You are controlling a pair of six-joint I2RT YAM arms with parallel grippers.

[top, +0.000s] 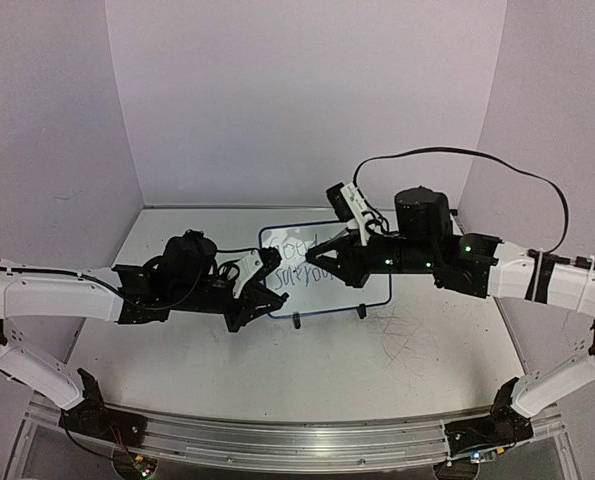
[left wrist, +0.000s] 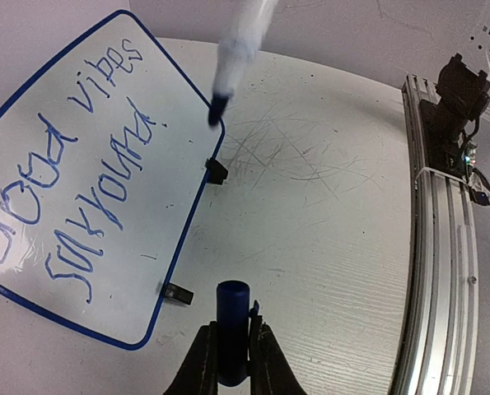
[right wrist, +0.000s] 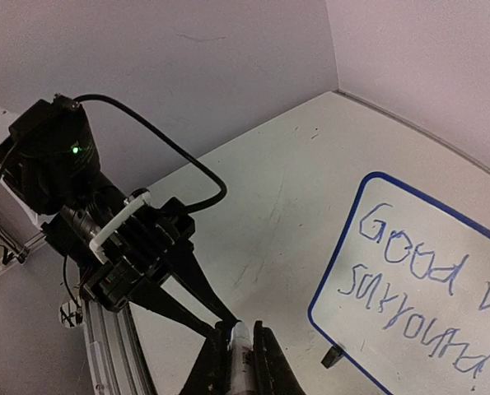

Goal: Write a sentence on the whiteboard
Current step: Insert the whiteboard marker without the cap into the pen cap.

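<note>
whiteboard (left wrist: 146,271) sits on the surface (top: 407,350) toward its far edge, the sentence (left wrist: 105,202) looking complete. left pincer (left wrist: 232,339) pinches the blue cap (left wrist: 232,306); right pincer (right wrist: 240,337) pinches the marker (left wrist: 243,41). capping likely follows: align tip with cap mouth, push straight, clear of lettering.

Your left arm (top: 57,295) and right arm (top: 557,280) both stretch inward toward each other, claws close together. Your left claw (left wrist: 232,329) is clamped on a blue cap (left wrist: 232,304); your right claw (right wrist: 240,329) pinches a marker (left wrist: 243,37).
</note>
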